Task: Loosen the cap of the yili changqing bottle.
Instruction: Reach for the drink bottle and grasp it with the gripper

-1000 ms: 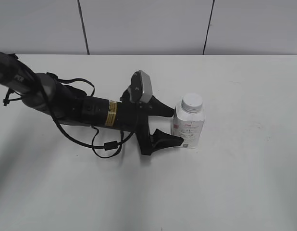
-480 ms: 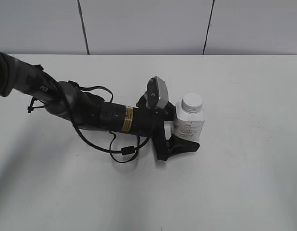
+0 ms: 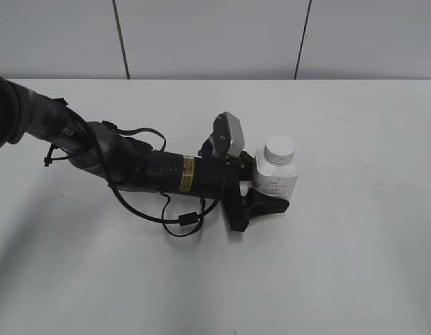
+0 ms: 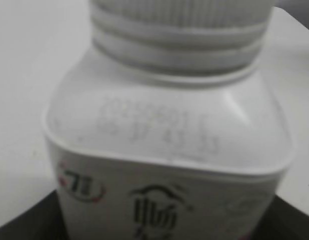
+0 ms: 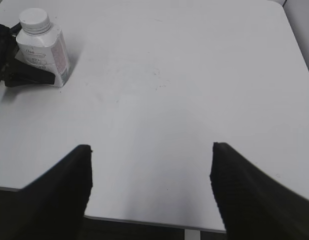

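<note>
The yili changqing bottle (image 3: 275, 183) stands upright on the white table (image 3: 341, 265), with its white ribbed cap (image 3: 280, 149) on. My left gripper (image 3: 266, 187) reaches in from the left and is closing around the bottle's lower body, one finger in front and the other hidden behind. The left wrist view is filled by the bottle (image 4: 164, 150) and cap (image 4: 182, 15). My right gripper (image 5: 150, 146) is open and empty over the table's near edge, far from the bottle (image 5: 42, 47). It is out of the exterior view.
A black cable (image 3: 177, 222) loops on the table under the left arm. A grey panelled wall (image 3: 215, 35) runs behind the table. The table's near edge (image 5: 144, 219) lies just below the right gripper.
The left arm moved right until its fingers came around the bottle, then the fingers began to close in on the bottle's body. The bottle stayed upright in place.
</note>
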